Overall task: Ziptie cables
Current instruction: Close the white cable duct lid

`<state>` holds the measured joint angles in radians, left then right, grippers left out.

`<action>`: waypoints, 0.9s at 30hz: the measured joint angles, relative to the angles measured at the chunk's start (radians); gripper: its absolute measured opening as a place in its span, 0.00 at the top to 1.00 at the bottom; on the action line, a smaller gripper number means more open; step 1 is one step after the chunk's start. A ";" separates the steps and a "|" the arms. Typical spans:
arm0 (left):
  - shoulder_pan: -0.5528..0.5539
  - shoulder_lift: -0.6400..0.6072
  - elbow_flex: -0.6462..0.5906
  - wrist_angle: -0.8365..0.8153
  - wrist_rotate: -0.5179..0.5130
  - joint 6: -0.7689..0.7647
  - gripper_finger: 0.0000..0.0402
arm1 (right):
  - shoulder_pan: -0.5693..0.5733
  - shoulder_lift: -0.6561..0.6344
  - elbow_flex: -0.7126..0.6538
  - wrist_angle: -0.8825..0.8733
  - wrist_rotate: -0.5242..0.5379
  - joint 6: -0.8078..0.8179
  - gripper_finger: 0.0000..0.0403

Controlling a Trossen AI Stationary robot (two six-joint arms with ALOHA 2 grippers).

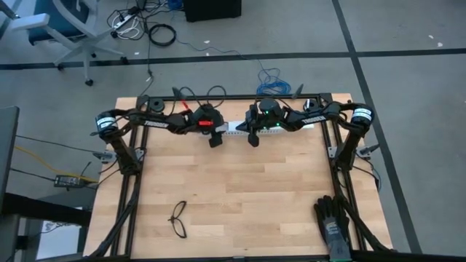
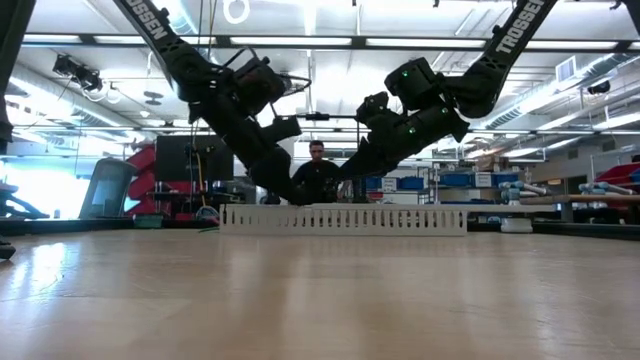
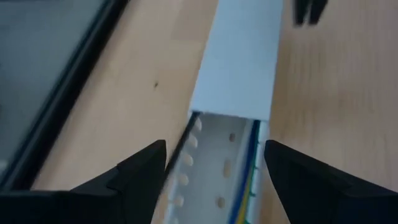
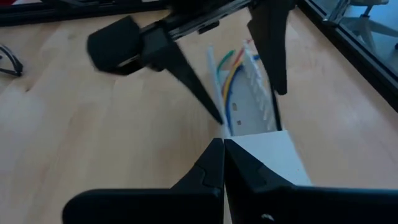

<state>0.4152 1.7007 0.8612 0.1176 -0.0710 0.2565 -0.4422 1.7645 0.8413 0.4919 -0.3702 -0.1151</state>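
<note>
Big workshop room, brightly lit.
Had a grey floor with loose wires, an office chair, ceiling lights, blue bins on shelves.

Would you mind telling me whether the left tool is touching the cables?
Apart: in the left wrist view the left tool stands open astride the white duct, cables untouched between its fingers.

Both arms are black and jointed, with white lettering on the upper links, white-banded shoulder joints, looped black cables and tapered black fingers.
</note>
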 joint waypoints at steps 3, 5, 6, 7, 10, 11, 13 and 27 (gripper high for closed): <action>0.038 0.000 0.011 -0.073 0.073 -0.016 0.29 | 0.000 0.000 0.000 0.000 0.000 -0.001 1.00; 0.054 0.000 0.011 -0.087 0.092 -0.028 0.29 | 0.000 0.000 0.000 0.000 0.000 -0.001 1.00; 0.059 0.000 0.012 -0.091 0.092 -0.028 0.29 | 0.000 0.000 0.000 -0.001 0.000 -0.001 1.00; 0.063 0.000 0.012 -0.091 0.093 -0.027 0.29 | 0.000 0.000 0.000 -0.001 0.000 -0.002 1.00; 0.064 0.000 0.012 -0.078 0.093 -0.018 0.29 | 0.000 0.000 0.000 -0.001 0.000 -0.003 1.00; 0.064 0.000 0.012 -0.077 0.098 -0.012 0.29 | 0.000 0.000 0.000 -0.001 0.000 -0.003 1.00; 0.064 0.001 0.012 -0.086 0.117 -0.009 0.29 | 0.000 0.000 0.000 -0.001 0.000 -0.003 1.00; 0.058 0.081 0.013 -0.045 0.141 -0.028 0.33 | 0.000 0.000 0.000 -0.067 0.011 -0.001 1.00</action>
<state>0.4732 1.7821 0.8738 0.0723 0.0704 0.2283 -0.4419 1.7641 0.8413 0.4253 -0.3591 -0.1165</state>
